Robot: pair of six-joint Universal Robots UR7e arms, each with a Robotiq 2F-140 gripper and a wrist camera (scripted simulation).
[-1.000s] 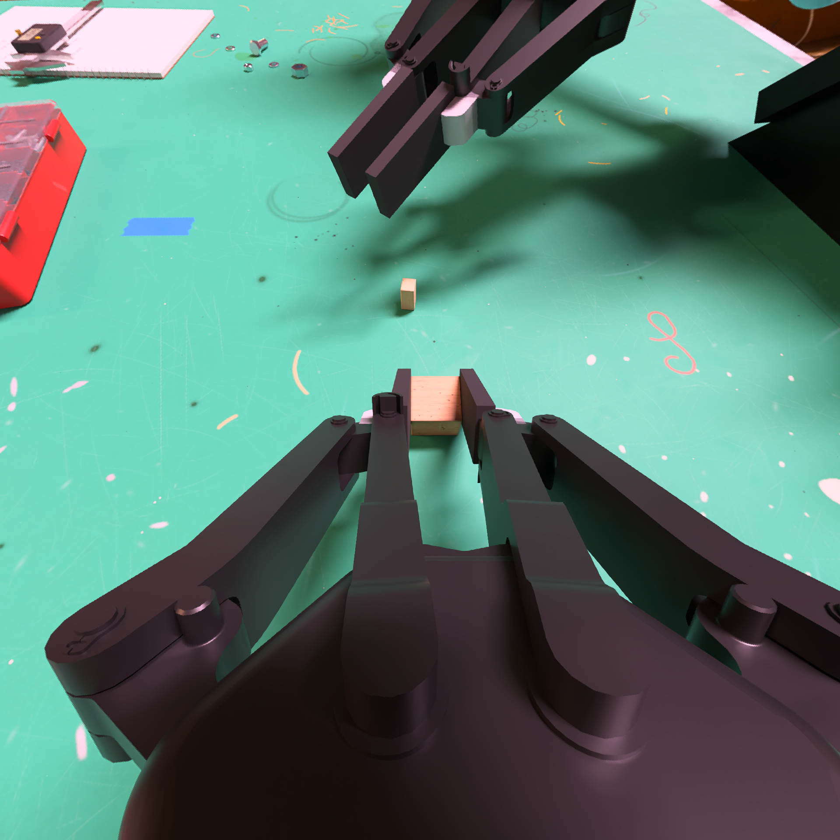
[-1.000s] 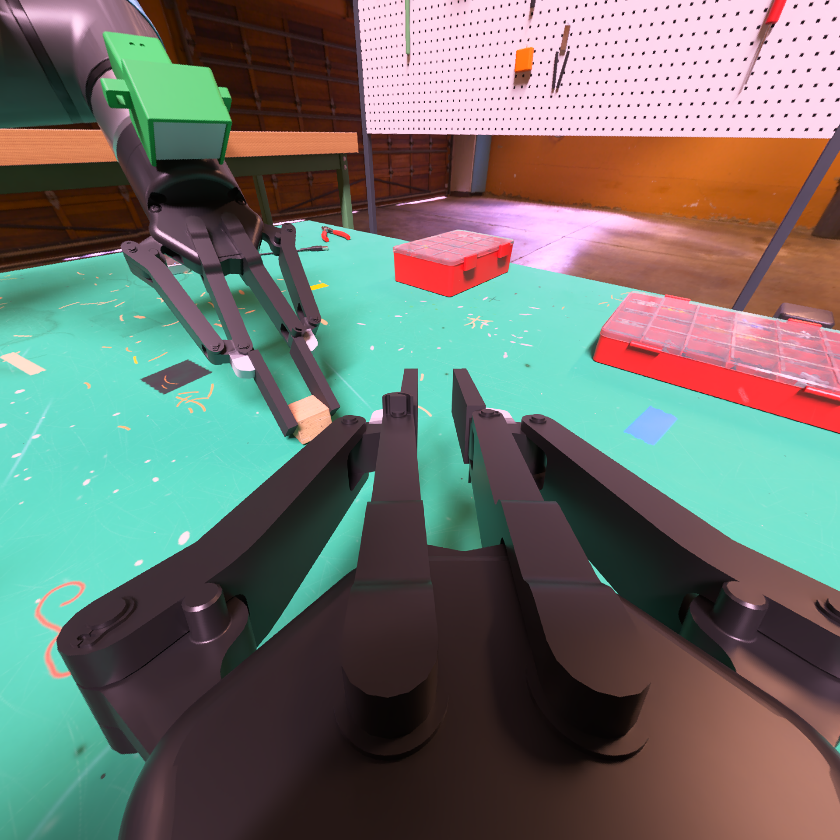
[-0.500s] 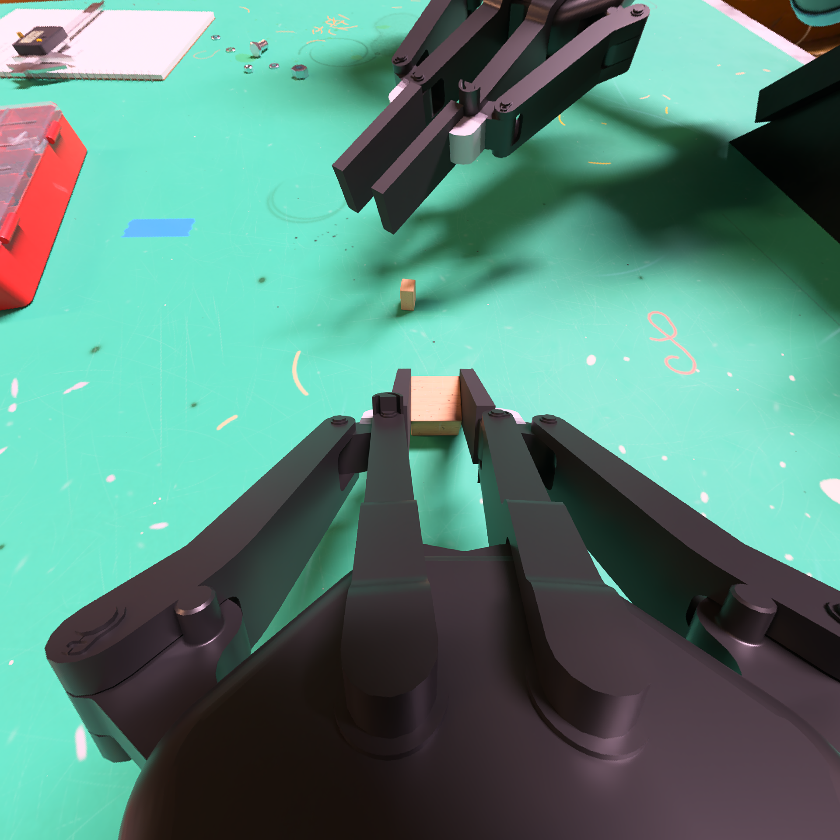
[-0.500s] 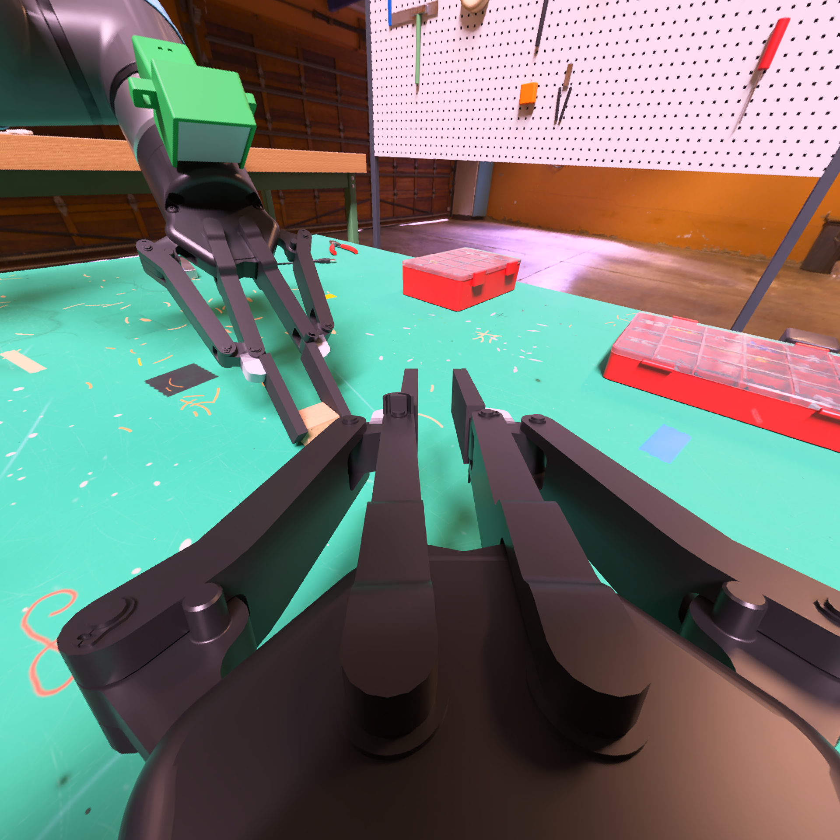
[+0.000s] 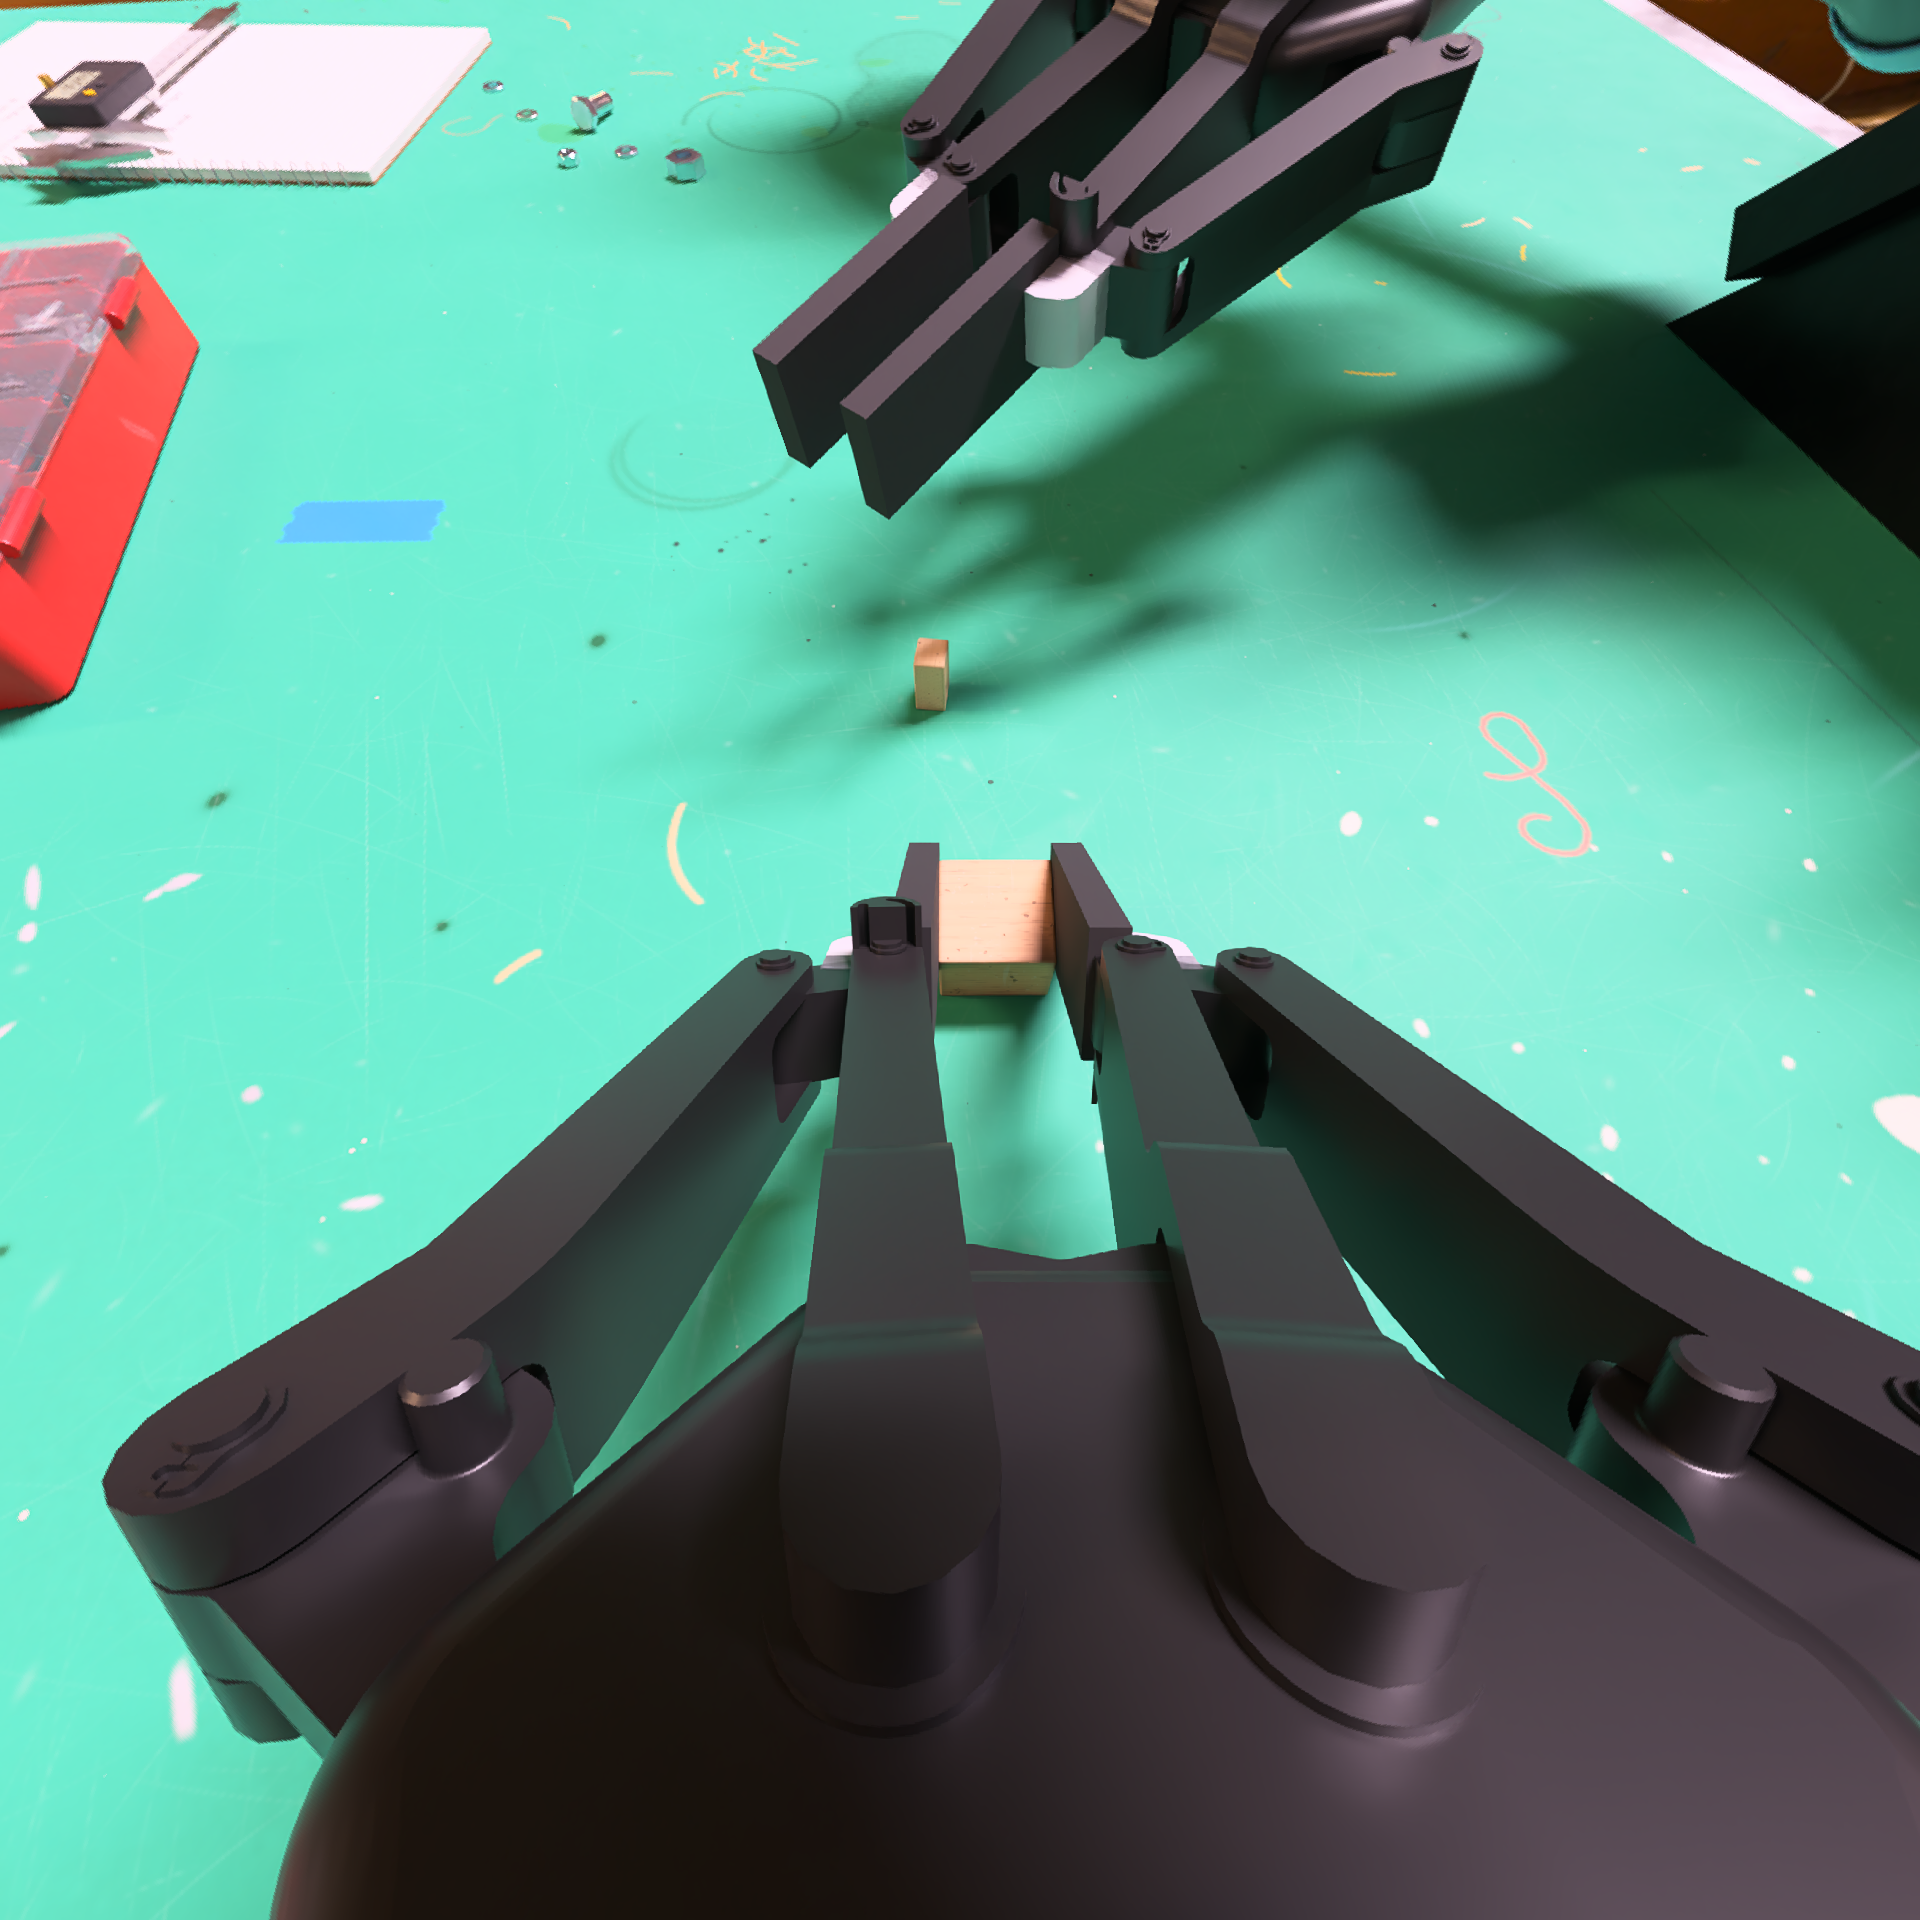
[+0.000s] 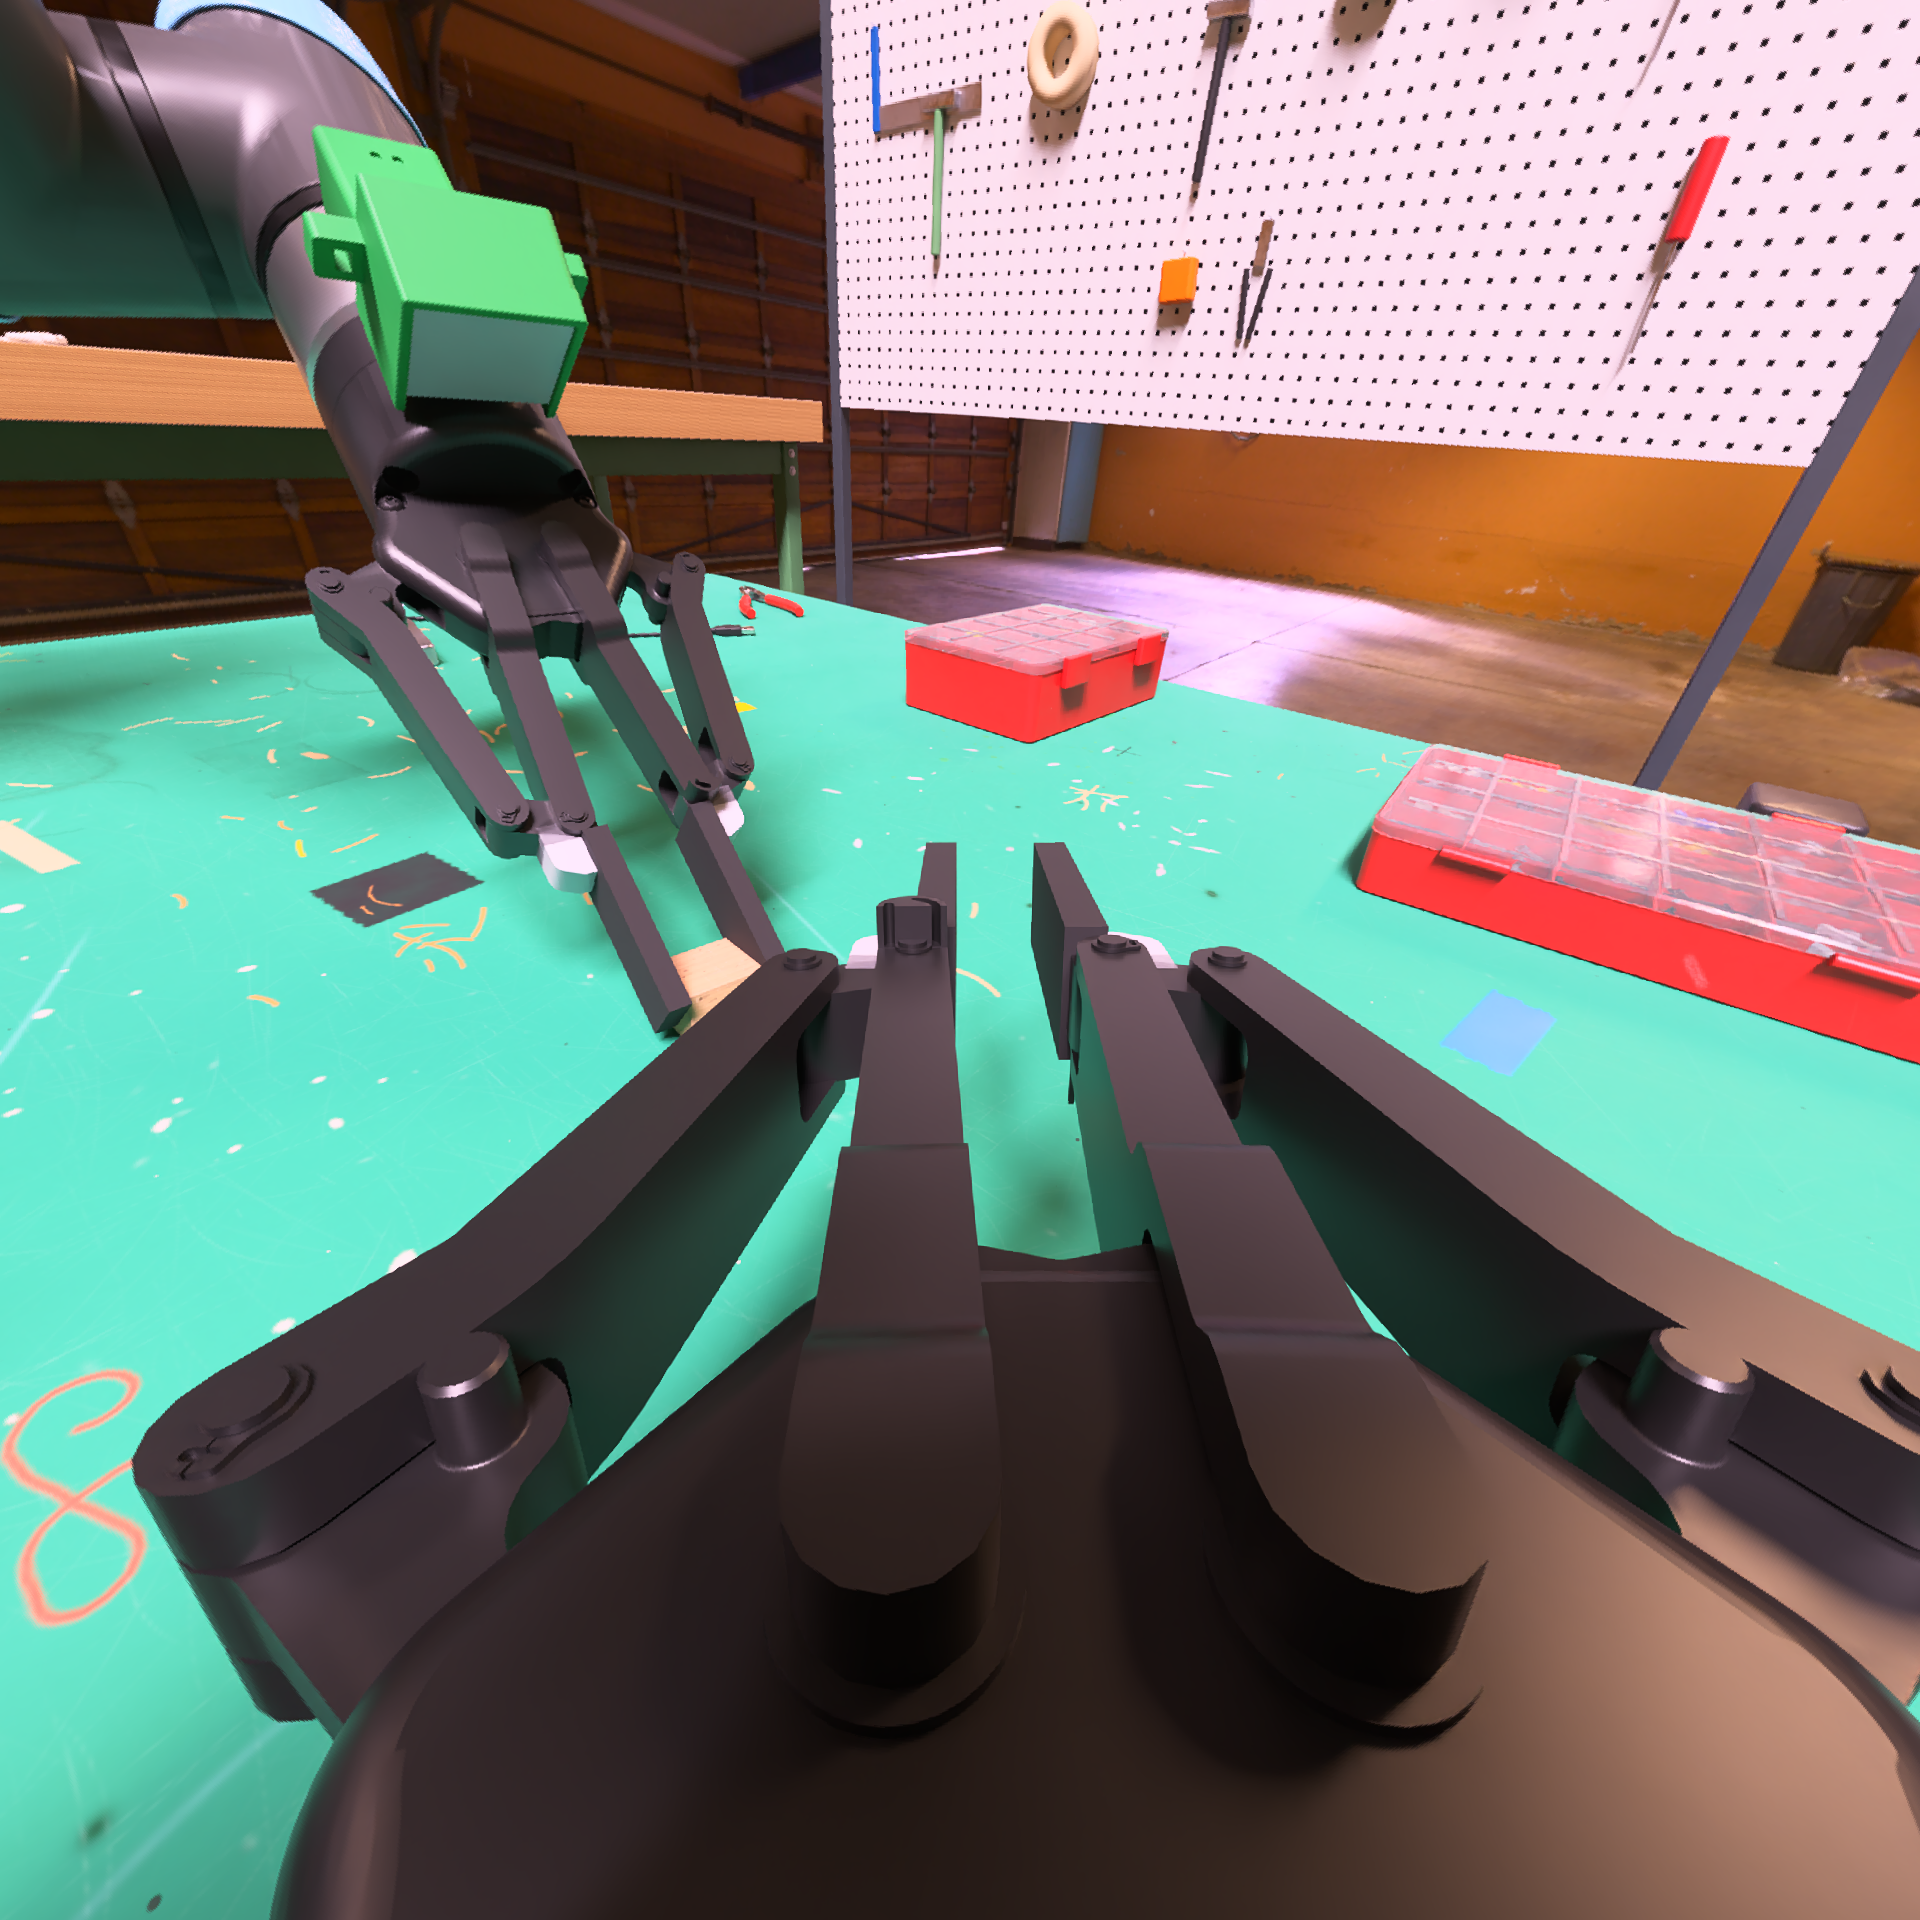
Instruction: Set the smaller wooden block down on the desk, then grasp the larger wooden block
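**Two grippers and two wooden blocks on a green desk**

Left wrist view: the left gripper [image 5: 995, 914] has its two fingers pressed against opposite sides of the larger wooden block [image 5: 993, 925], one finger on each flank, with the block low over the desk [image 5: 416, 987]; whether its underside touches the surface cannot be told. Ahead of it, well apart, the smaller wooden block [image 5: 931, 673] stands alone on the desk, touched by neither gripper. Above and beyond that block hangs the right gripper [image 5: 842, 442], its two fingers close together with only a narrow gap and nothing between them.

Right wrist view: the same narrow empty gap shows between the right gripper's fingers [image 6: 1060, 904]. The larger block appears to the left, partly hidden, pinched by the left gripper.

Other items, counted: two red organiser cases with clear lids in the right wrist view, one small red case [image 6: 1034, 670] and one long red case [image 6: 1652, 894]; one white notepad [image 5: 260, 99]; one strip of blue tape [image 5: 362, 520]; several loose bolts and nuts [image 5: 623, 130]; one pegboard [image 6: 1351, 208] carrying hanging tools.
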